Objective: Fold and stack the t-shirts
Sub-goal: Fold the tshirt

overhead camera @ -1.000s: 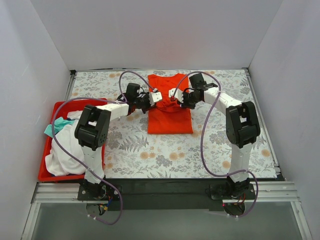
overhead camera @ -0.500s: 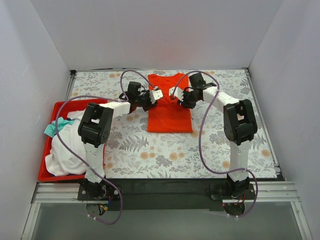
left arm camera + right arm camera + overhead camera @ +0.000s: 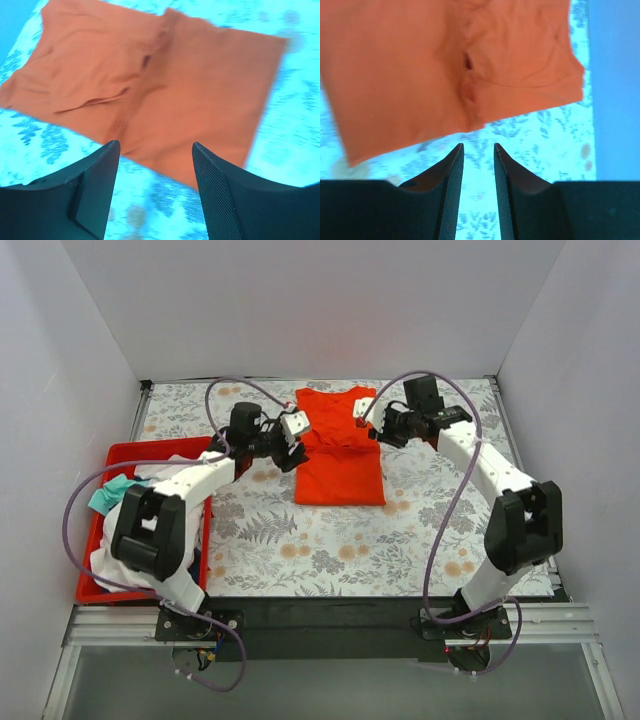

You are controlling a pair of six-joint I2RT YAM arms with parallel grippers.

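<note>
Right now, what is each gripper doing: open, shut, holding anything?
Left gripper: wide open, holding nothing; the orange t-shirt lies flat beyond it.
Right gripper: open by a narrow gap, holding nothing.

Floral table (image 3: pixel 300 540), folded orange-red t-shirt (image 3: pixel 340 465), red bin (image 3: pixel 135 449) at left

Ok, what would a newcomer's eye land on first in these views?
First the bright orange-red cloth t-shirt, lying partly folded at the middle of the flower-patterned table. Next the left claw and right claw, which hover at its two sides, both empty. Then the red plastic bin at the table's left edge, heaped with white and teal cloth.
</note>
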